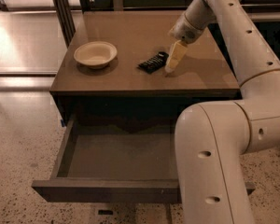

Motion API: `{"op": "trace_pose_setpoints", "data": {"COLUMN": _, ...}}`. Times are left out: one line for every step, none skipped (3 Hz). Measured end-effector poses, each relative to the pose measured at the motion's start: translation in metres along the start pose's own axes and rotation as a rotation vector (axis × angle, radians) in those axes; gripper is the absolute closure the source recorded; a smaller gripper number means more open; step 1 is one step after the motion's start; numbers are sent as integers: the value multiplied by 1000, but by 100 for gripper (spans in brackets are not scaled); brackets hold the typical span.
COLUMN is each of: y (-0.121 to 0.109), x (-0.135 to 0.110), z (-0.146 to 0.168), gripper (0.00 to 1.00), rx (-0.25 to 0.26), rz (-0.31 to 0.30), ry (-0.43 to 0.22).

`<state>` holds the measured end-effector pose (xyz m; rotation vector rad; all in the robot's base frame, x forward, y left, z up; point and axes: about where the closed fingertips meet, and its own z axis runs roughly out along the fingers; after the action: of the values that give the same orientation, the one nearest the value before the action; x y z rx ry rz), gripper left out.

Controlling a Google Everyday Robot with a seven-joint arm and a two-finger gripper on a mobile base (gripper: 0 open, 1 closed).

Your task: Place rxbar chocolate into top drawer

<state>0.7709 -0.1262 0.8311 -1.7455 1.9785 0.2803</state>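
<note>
Camera view: I count one rxbar chocolate (153, 62), one cream bowl (95, 54), one open top drawer (102, 189) and one claw (170, 67) on my single white arm (214, 162).

The bar is a small black wrapper lying flat on the brown surface (130, 31), slightly past its middle towards 3 o'clock. It is angled, with its long axis running from 8 o'clock to 2 o'clock. The bowl stands upright at 9 o'clock from the bar, well apart from it, and I see only its own pale inside.

The claw comes down from 1 o'clock, tilted, with its cream tip low over the surface just beside the bar's 3 o'clock end. I cannot tell whether it touches the bar or the surface, but the claw is apart.

The drawer is pulled out at 6 o'clock below the surface. In it I see only the flat grey bottom. Its 3 o'clock part is hidden behind the arm's big near link.
</note>
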Motion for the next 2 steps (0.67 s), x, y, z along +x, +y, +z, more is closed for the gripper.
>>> {"op": "trace_pose_setpoints", "data": {"y": 14, "x": 10, "z": 18, "gripper": 0, "rx": -73, "rz": 89, "ry": -11}}
{"op": "trace_pose_setpoints", "data": {"y": 24, "x": 3, "z": 35, "gripper": 0, "rx": -138, "rz": 138, "ry": -44}}
